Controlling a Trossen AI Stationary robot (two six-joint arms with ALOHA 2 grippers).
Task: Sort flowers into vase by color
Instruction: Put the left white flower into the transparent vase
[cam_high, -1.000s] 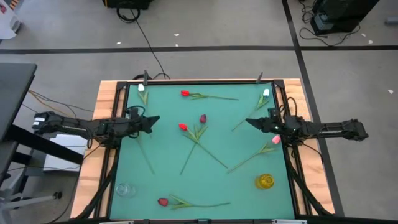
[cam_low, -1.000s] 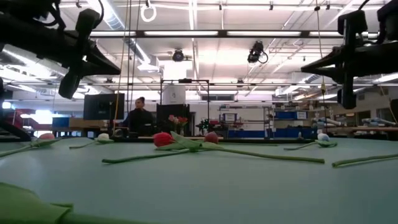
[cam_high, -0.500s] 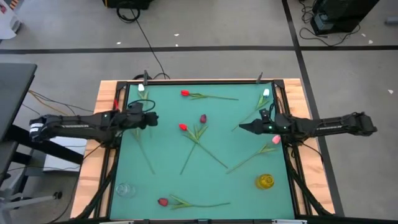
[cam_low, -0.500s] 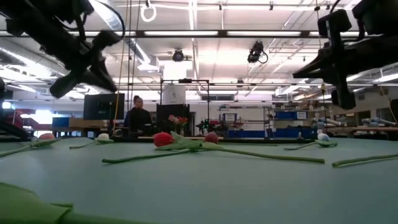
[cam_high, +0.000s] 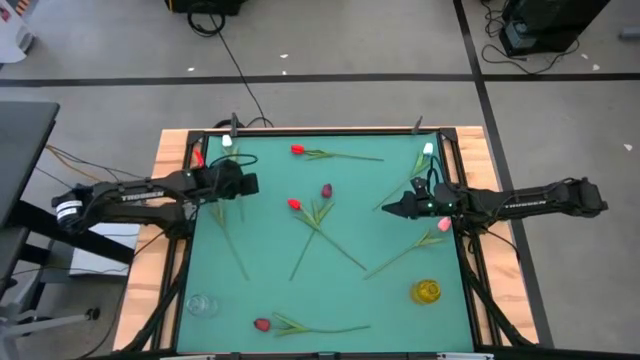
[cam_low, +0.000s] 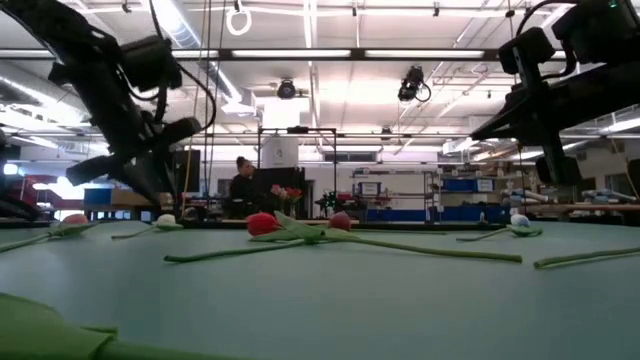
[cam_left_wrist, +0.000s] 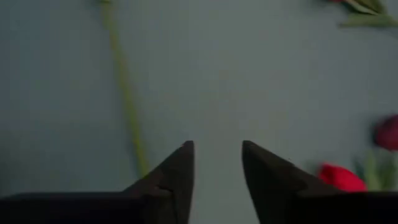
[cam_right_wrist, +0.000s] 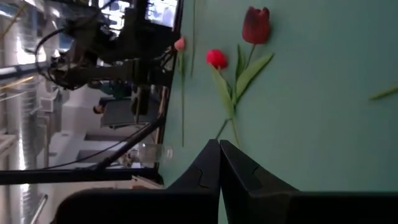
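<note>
A green desk (cam_high: 330, 290) seen from above, with artificial tulips scattered flat across it and a dark robot arm reaching in from each side

The left claw (cam_high: 248, 184) hangs over the left part of the desk, above a long green stem (cam_high: 232, 243) that runs toward the near edge. Its wrist view shows its two fingers (cam_left_wrist: 177, 177) a small gap apart with nothing between them, the stem lying beside them on the mat and a red tulip head (cam_left_wrist: 341, 177) off to one side.

The right claw (cam_high: 388, 208) hovers over the right part of the desk, near a stem that leads to a white tulip (cam_high: 428, 150) by the far right corner. Its fingers (cam_right_wrist: 205, 171) are pressed together and hold nothing.

Between the arms lie a red tulip (cam_high: 294, 204) and a dark maroon tulip (cam_high: 327, 191), their stems crossing. Another red tulip (cam_high: 298, 150) lies by the far edge, one more (cam_high: 262, 324) by the near edge, and a pink tulip (cam_high: 442, 226) near the right edge.

A yellow glass vase (cam_high: 427, 292) stands at the near right corner and a clear glass vase (cam_high: 201, 305) at the near left; no flower is in either
</note>
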